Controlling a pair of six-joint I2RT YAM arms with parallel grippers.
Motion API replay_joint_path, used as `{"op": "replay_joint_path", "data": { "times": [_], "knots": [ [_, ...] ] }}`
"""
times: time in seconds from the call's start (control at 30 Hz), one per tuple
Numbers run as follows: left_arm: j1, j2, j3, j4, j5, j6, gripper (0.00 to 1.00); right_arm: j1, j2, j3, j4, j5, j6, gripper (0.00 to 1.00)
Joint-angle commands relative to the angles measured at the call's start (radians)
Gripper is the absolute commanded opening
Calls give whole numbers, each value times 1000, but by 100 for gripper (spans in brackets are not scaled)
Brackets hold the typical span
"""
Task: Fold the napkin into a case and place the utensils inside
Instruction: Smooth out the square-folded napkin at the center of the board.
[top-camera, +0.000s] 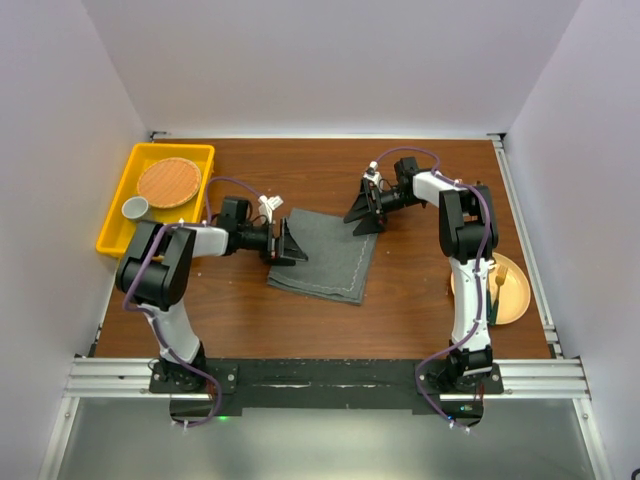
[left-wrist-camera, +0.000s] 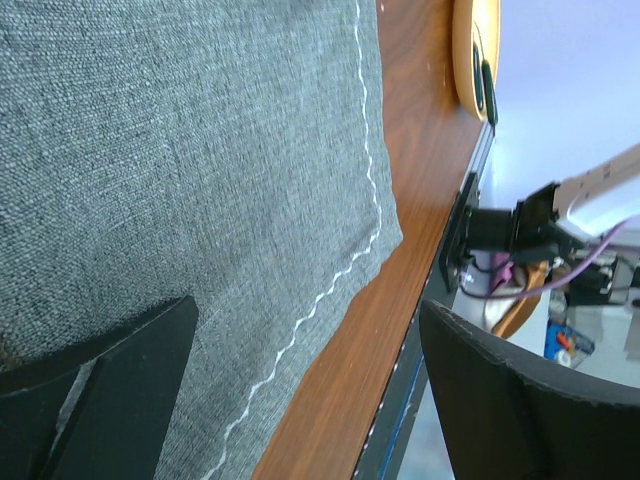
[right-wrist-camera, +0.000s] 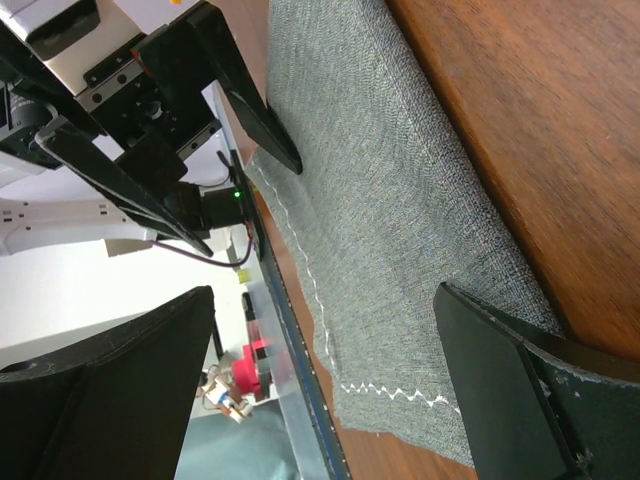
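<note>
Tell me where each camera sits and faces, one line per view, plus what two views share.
Top external: above, behind the bases, looking down at the table; both arms, left pincer, right pincer show.
Left wrist: low over the napkin, facing the plate; its open fingers show.
Right wrist: low over the napkin, facing the left arm; its open fingers show.
Shared: both wrist views show the napkin's stitched hem.

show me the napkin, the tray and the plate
napkin (top-camera: 325, 255), top view, middle of the cloth
tray (top-camera: 175, 149), top view, its far rim
plate (top-camera: 518, 285), top view, bare right part
</note>
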Motion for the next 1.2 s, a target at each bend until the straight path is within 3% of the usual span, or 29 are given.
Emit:
{"op": "replay_joint_path", "data": {
  "times": [0.0,0.23,0.37,0.73,0.87,1.03,1.17],
  "knots": [
    [37,-4,-27,-210,-17,176,100,-7,53,-19,-22,211,-80,98],
    [45,-96,0,-341,34,337,100,-7,51,-31,-15,218,-80,98],
    [45,-115,-3,-468,41,507,100,-9,48,-34,-15,224,-83,98],
    [33,-96,-64,-474,-23,526,100,-9,37,-54,-17,232,-90,98],
    [33,-99,-3,-510,5,574,100,-9,36,-42,-29,232,-104,98],
    [-13,-167,150,-425,83,390,100,-3,34,-27,-34,223,-103,98],
    [-61,-126,175,-175,63,163,100,-1,30,-23,-38,214,-104,98]
  ]
}}
